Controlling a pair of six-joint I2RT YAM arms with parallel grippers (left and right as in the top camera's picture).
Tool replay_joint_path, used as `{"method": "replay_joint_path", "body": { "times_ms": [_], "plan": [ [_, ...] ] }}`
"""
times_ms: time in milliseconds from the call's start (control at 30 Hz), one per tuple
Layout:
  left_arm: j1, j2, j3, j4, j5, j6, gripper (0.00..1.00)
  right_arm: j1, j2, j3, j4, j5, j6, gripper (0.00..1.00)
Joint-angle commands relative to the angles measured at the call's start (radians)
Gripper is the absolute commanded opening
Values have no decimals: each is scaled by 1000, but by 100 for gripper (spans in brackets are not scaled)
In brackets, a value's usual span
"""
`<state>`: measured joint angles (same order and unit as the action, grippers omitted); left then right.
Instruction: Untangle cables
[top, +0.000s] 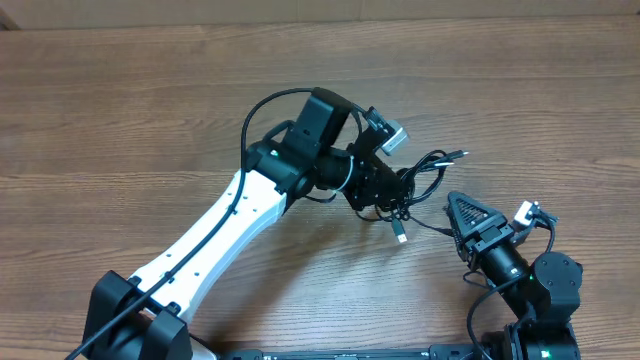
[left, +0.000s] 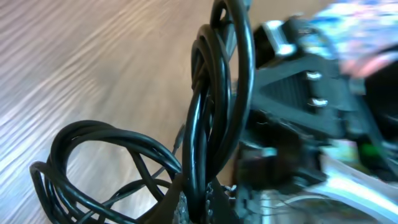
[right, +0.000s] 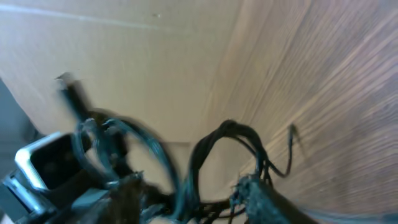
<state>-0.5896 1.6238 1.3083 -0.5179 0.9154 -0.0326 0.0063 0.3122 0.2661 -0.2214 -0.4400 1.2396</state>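
Overhead: cables (top: 432, 170) bunched in a knot right of the table's (top: 150, 100) middle. The left gripper (top: 398, 190) is buried in the bunch; the right gripper (top: 458, 205) is just beside it, toward the near edge.
Left wrist: left gripper clenched on several cable strands, loops spilling to one side.
Right wrist: blurred, can't tell if the right gripper is released or grasping.
Best approach: hold the left firm, take one loose plug end with the right, and draw it out slowly.

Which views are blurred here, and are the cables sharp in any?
Overhead: sharp and evenly lit, with a soft shadow beside the left arm on the table; cables readable. Left wrist: the near cable loops are fairly crisp, the right side is smeared. Right wrist: blur mostly at the left and bottom, the middle cable loop readable.
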Motion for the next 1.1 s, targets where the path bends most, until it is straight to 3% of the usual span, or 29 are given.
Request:
{"method": "replay_joint_path", "body": {
  "times_ms": [0, 200, 567, 633, 767, 1067],
  "plan": [
    [29, -3, 3, 26, 268, 64, 4, -2, -8, 23, 17, 23, -75, 67],
    [46, -3, 3, 29, 317, 64, 4, -2, -8, 23, 106, -47, -156, 76],
    [46, -3, 3, 28, 322, 64, 4, -2, -8, 23, 263, -195, -283, 76],
    [46, -3, 3, 29, 335, 64, 4, -2, -8, 23, 266, -203, -302, 75],
    [46, -3, 3, 24, 343, 63, 4, -2, -8, 23, 271, -207, -307, 63],
    [39, -2, 3, -2, 369, 64, 4, -2, -8, 23, 316, -217, -306, 61]
  ]
}}
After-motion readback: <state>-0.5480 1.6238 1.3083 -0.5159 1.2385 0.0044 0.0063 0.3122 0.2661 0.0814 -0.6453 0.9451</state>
